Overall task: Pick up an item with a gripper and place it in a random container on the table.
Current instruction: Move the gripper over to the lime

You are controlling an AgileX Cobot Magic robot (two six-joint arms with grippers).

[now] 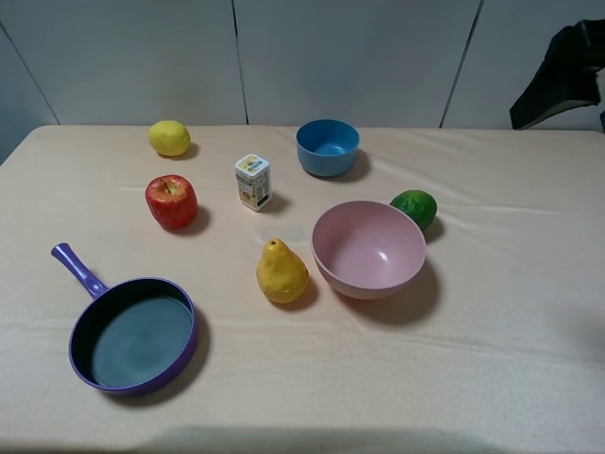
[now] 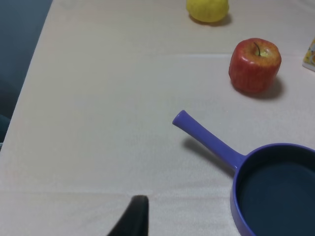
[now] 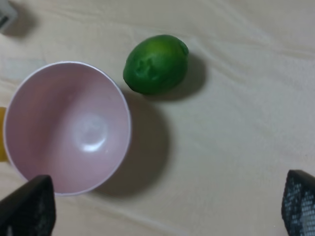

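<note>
The dark-green lime [image 1: 414, 208] lies on the beige table [image 1: 510, 322], just right of the pink bowl and behind its rim. It also shows in the right wrist view [image 3: 155, 64], beside the pink bowl. The small blue bowl [image 1: 328, 147] stands empty at the back centre. My right gripper [image 3: 165, 209] hangs above the table with its fingertips [image 3: 29, 206] far apart and nothing between them; the lime is ahead of it, apart from it. Its arm [image 1: 565, 71] shows dark at the far right. Of my left gripper only one black fingertip [image 2: 135, 216] shows, over bare cloth.
The pink bowl [image 1: 369, 250] stands mid-table, a yellow pear [image 1: 281, 272] to its left. A purple frying pan [image 1: 132, 331] sits front left, a red apple [image 1: 171, 200] and a yellow lemon [image 1: 169, 138] behind it. A small carton [image 1: 252, 182] stands centre.
</note>
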